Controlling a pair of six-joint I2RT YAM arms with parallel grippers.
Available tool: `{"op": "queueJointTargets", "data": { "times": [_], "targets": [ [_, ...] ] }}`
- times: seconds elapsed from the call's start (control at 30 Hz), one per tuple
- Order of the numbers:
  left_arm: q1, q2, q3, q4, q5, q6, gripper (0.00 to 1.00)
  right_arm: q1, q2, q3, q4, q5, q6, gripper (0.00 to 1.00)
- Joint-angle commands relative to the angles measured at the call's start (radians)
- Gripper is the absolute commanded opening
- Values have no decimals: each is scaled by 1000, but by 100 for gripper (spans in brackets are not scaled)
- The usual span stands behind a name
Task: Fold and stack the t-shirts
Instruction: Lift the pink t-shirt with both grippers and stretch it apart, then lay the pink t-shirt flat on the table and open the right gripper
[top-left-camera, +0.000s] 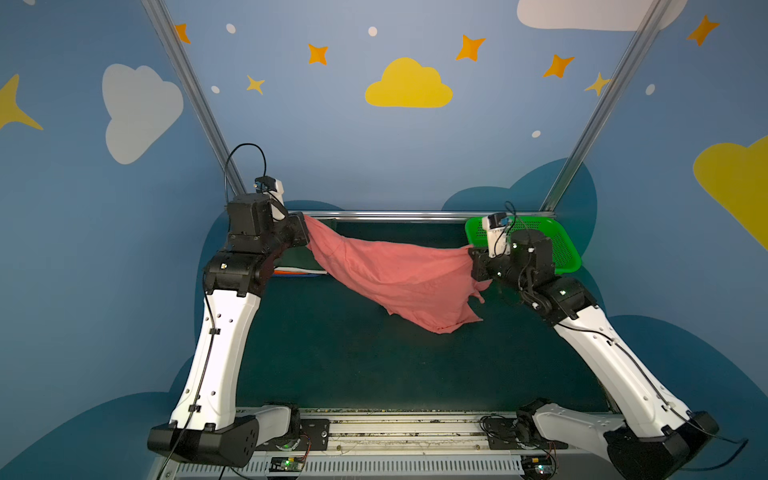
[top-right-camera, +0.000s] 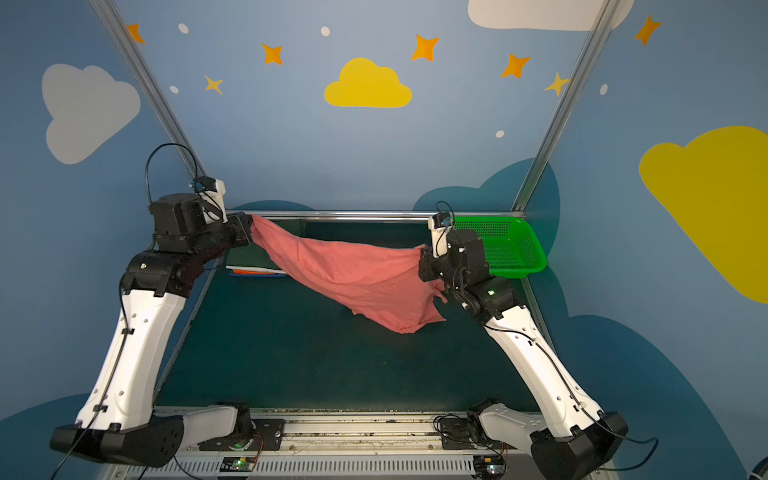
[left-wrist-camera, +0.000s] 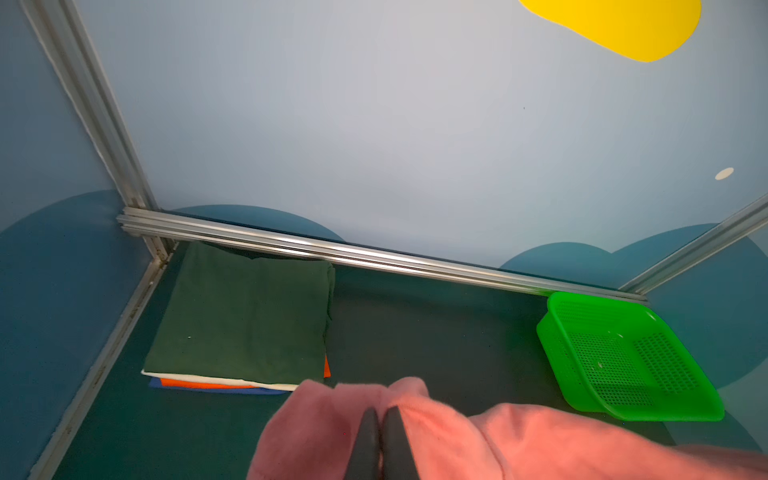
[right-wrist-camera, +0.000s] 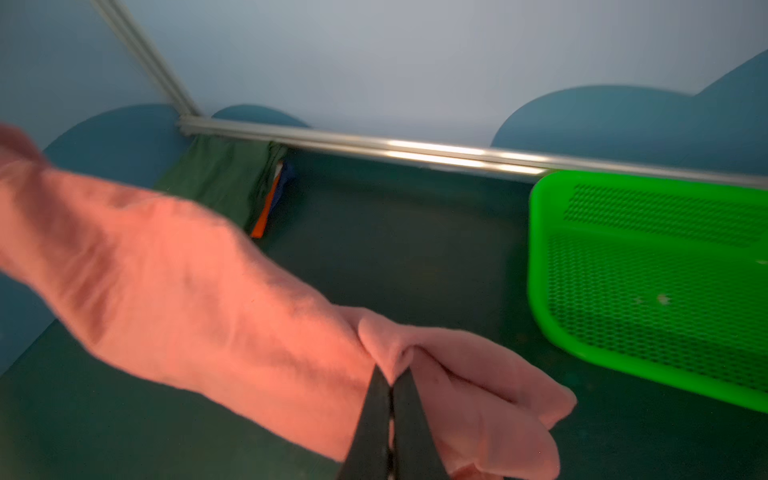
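**newbie:** So where's your salmon-pink t-shirt (top-left-camera: 399, 276) at right now?

**regular:** It's strung up between your two arms over the tabletop (top-left-camera: 374, 365). Your left gripper (left-wrist-camera: 381, 415) is clamped tight on one bunched edge near the back left corner. Your right gripper (right-wrist-camera: 390, 380) is pinching another bunched edge, just in front of the green basket (left-wrist-camera: 648, 409). The middle sags, and a loose tail droops toward the tabletop on the right. Can't tell if it actually touches.

**newbie:** And the rest of your shirts?

**regular:** Folded pile in the back left corner. The dark green t-shirt (left-wrist-camera: 245, 316) is on top, and under it only the edges of a white t-shirt (left-wrist-camera: 208, 377), an orange t-shirt (left-wrist-camera: 199, 383) and a blue t-shirt (left-wrist-camera: 228, 391) peek out.
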Motion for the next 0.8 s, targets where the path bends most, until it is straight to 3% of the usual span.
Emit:
{"op": "queueJointTargets", "data": {
  "times": [0.0,0.17,0.27,0.5,0.63,0.77],
  "targets": [
    [3,85,81,74,40,-6,5,114,-7,7,-49,9,23,0],
    [-1,229,284,70,129,-56,5,158,-72,61,-136,263,-31,0],
    [-22,298,386,83,187,-84,5,163,-146,69,-119,311,-40,0],
    [-104,418,555,60,278,-79,5,230,-223,-30,-24,153,91,0],
    [-118,427,537,53,305,-62,5,329,-116,-129,94,31,211,0],
    [-125,393,430,58,316,-27,5,469,98,-133,208,-88,273,0]
  ]
}}
